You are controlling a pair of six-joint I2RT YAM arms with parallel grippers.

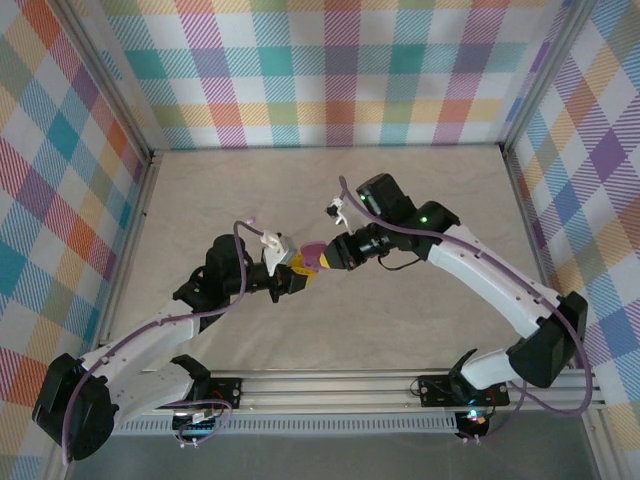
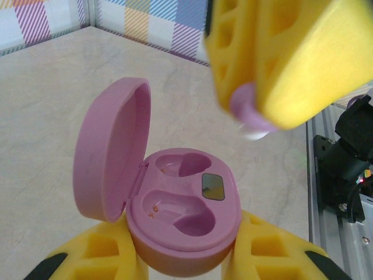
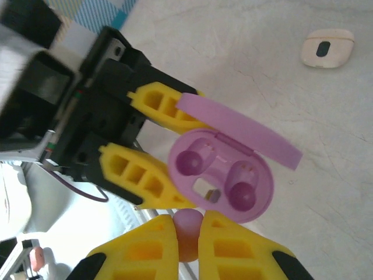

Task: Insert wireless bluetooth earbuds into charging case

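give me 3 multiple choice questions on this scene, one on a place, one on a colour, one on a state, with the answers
1. Where is the cream-white case?
A. lying on the table, apart from both arms
B. pinched between yellow fingers
C. stacked on another case

2. What colour is the earbud in the right gripper?
A. cream-white
B. light purple
C. black

3. What state is the purple case in?
A. lid shut
B. lid open, both wells empty
C. lid open, both wells filled

Answers:
1 A: it lies alone on the bare table in the right wrist view.
2 B: the bud pinched between the right fingers is light purple.
3 B: the case is clamped in the left gripper, its lid stands up and both wells are bare.
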